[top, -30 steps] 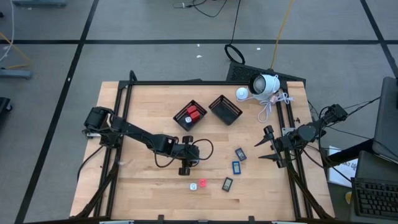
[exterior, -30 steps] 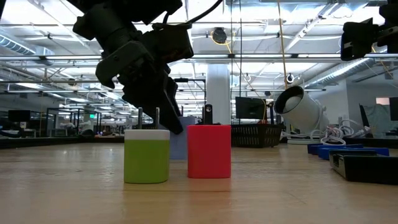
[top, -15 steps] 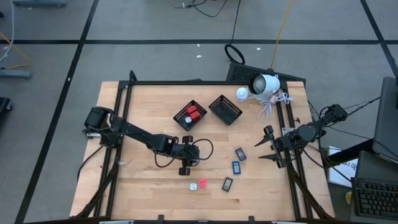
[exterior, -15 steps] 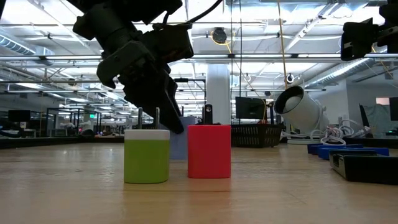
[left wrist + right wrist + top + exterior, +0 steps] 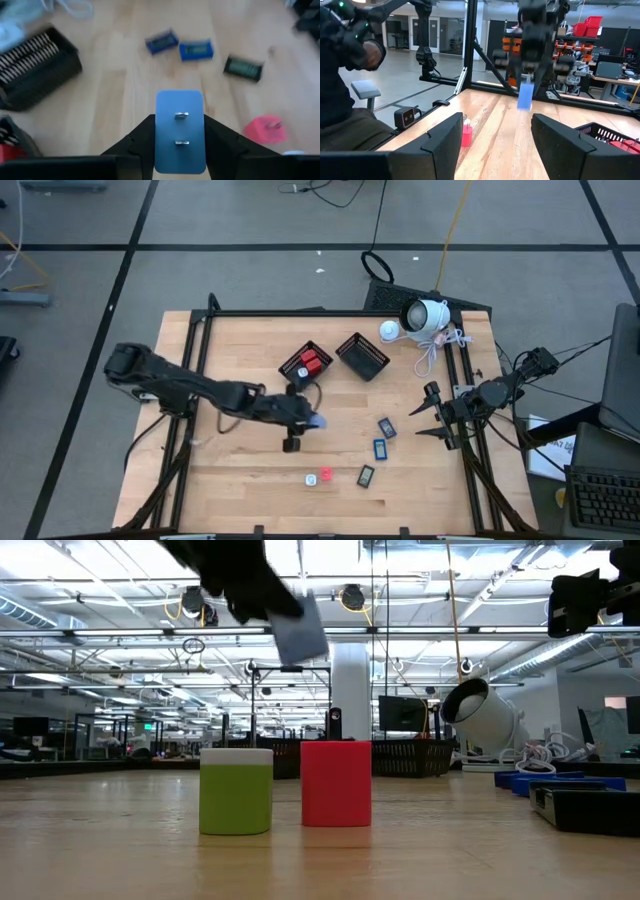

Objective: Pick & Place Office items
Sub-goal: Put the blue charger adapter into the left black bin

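My left gripper point(image 5: 306, 420) is shut on a pale blue block point(image 5: 180, 131) with two small metal prongs, held well above the table point(image 5: 300, 630). A red block point(image 5: 325, 475) and a white-topped green block point(image 5: 236, 790) stand on the table near the front edge. Three dark, blue-faced rectangles point(image 5: 386, 427) point(image 5: 380, 448) point(image 5: 366, 475) lie flat to their right. More red blocks point(image 5: 310, 363) sit in the left black mesh basket point(image 5: 296, 372). My right gripper point(image 5: 495, 145) waits open and empty at the table's right edge. My left gripper pinches the pale blue block by its two opposite side faces point(image 5: 159, 135) between its two fingers point(image 5: 135, 145). The pronged face is turned toward the wrist camera. The fingers slant down from the table's left. The block hangs tilted and lifted clear of the table.
A second black mesh basket point(image 5: 362, 355) stands right of the first. A white camera point(image 5: 425, 315) with its cable sits at the far right corner. A person point(image 5: 342, 75) sits beyond the table's front edge. Bare wood lies left of the blocks.
My left gripper has risen from the table with the pale blue block and gone a little toward the far edge. The block stood on the table behind the green and red blocks; it now hangs high above them. The other pieces have not moved.
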You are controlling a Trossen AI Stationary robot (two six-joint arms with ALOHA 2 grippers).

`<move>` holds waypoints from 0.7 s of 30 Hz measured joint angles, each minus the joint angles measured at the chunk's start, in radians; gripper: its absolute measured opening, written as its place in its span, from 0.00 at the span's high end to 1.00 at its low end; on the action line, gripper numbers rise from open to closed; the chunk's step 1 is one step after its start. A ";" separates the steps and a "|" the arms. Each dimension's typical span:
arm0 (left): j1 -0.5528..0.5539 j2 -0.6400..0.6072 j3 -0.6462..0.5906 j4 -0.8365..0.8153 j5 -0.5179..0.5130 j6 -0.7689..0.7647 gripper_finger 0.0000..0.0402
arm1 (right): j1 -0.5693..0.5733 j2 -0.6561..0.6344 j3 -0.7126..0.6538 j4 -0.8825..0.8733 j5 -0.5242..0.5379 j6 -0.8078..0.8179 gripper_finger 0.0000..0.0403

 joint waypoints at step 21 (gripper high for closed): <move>-0.025 -0.272 0.000 -0.047 0.040 -0.007 0.70 | 0.000 0.000 0.000 0.000 0.000 0.000 0.44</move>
